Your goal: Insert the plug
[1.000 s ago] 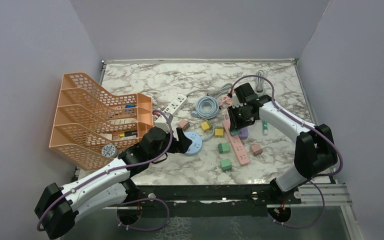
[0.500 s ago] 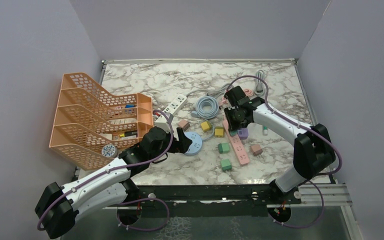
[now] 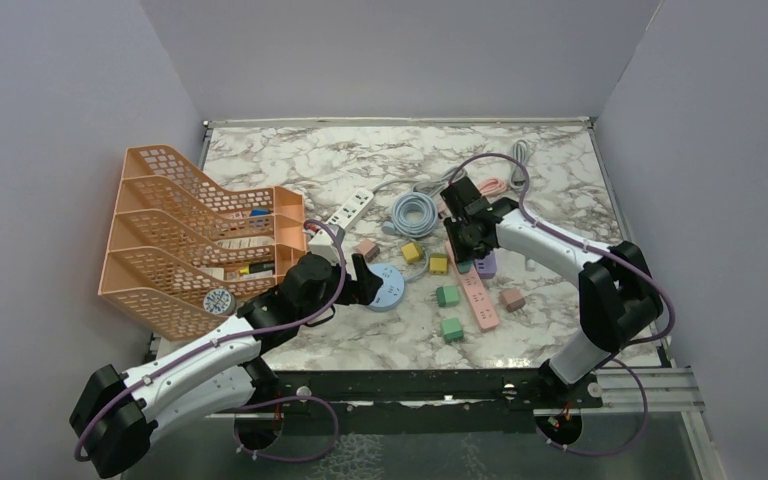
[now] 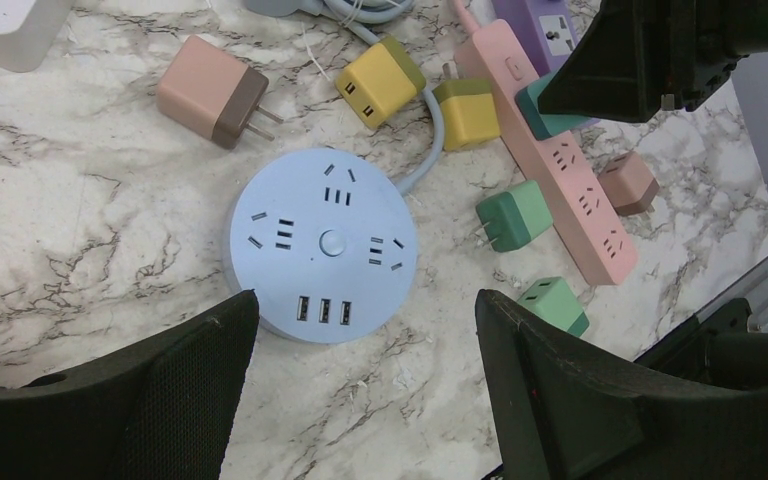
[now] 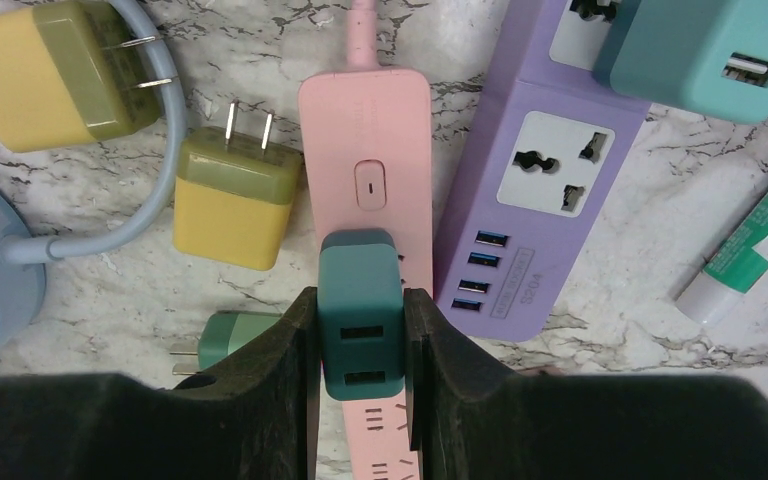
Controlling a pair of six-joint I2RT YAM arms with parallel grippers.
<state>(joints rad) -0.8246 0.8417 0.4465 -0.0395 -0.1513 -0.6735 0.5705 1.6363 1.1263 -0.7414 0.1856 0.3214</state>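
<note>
Over the last second the right arm (image 3: 545, 232) has been lowered slightly, while the right fingers (image 5: 280, 380) have been kept over the far end of the pink strip (image 5: 365, 150). The dark teal plug (image 5: 360, 315) is pinched between these fingers, one pad pressed against each of its sides, with its two USB ports turned up toward the wrist camera. It is held directly over the strip, just on the near side of the strip's switch, and is lined up with the strip's long axis.

The prongs are hidden beneath the plug's body, so it cannot be told whether they have been entered into a socket or are only held above one. In the left wrist view the plug appears low against the strip, but contact cannot be confirmed there either.

The shift is judged to mean that transport is finished and alignment is in hand; a straight downward press is what remains. A small sideways error could cause the prongs to be jammed on the strip's face, or the light strip to be pushed along the bench (image 3: 360, 160).

The left fingers (image 4: 160, 400) are spread wide and hold nothing; they are hung above the round blue hub (image 4: 322, 245), where they have been kept unmoved, well apart from the strip.
</note>
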